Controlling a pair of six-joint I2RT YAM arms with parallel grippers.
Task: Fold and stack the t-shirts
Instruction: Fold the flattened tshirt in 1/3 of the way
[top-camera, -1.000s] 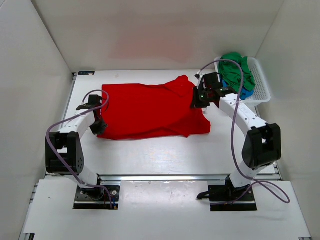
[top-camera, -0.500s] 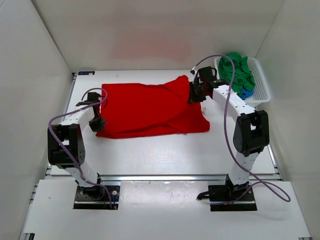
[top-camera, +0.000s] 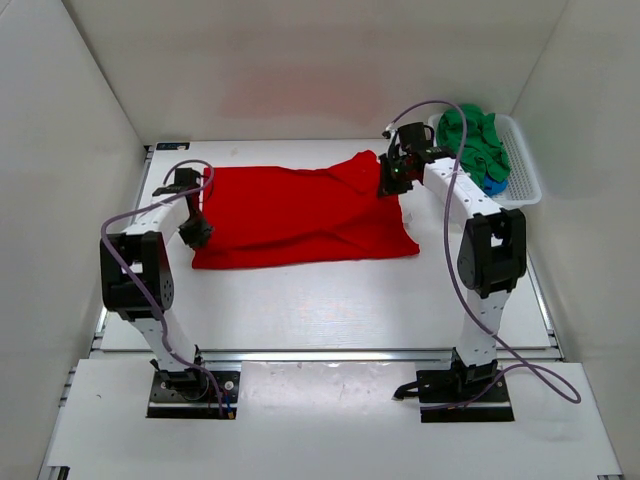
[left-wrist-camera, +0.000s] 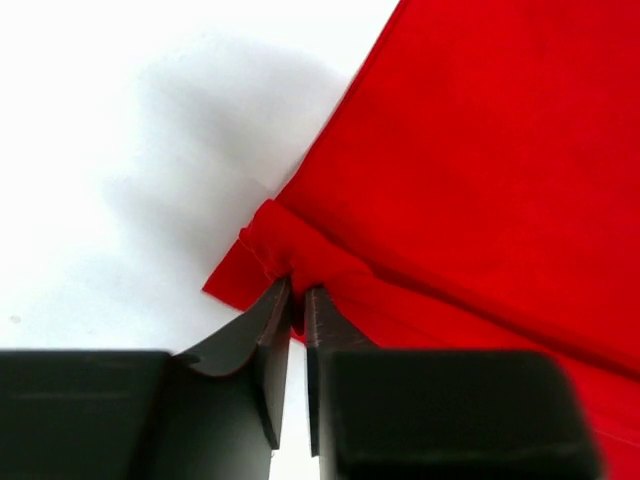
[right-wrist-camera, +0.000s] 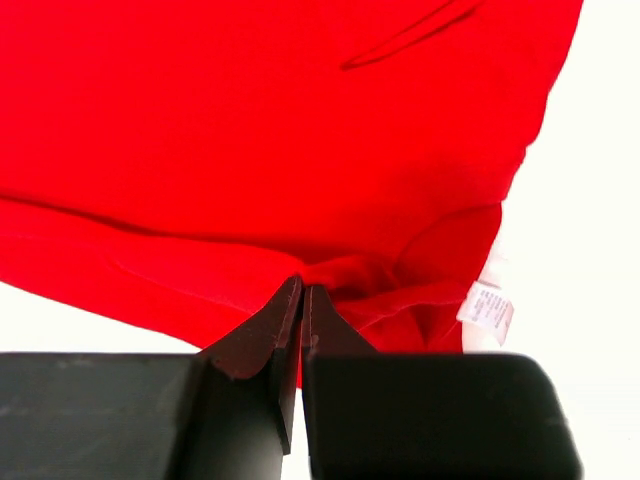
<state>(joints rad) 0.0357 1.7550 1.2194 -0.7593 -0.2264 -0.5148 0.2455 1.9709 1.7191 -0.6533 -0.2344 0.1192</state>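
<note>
Presently, the red t-shirt (top-camera: 300, 215) lies spread on the white counter (top-camera: 300, 300), its long axis running left to right and both ends gripped. The left end effector (top-camera: 196, 232) is at the shirt's left edge, near the front corner. In the left wrist view its two black fingers (left-wrist-camera: 262, 335) stand almost together, separated only by a narrow slit, with a small bunched fold of the red hem caught between the tips. The right end effector (top-camera: 392, 180) is partway along the shirt's right side, in front of the far right corner, where the cloth rises into a peak. In the right wrist view its fingers (right-wrist-camera: 255, 345) are pressed fully together on a gathered fold of red cloth, and a white sewn-in label (right-wrist-camera: 487, 305) hangs just to the right of the pinch. The cloth between the two grip points shows long diagonal creases. At the counter's far right corner stands a white perforated basket (top-camera: 525, 160), which holds the crumpled green t-shirt (top-camera: 472, 140), with the blue t-shirt (top-camera: 493, 186) partly visible beneath it.
</note>
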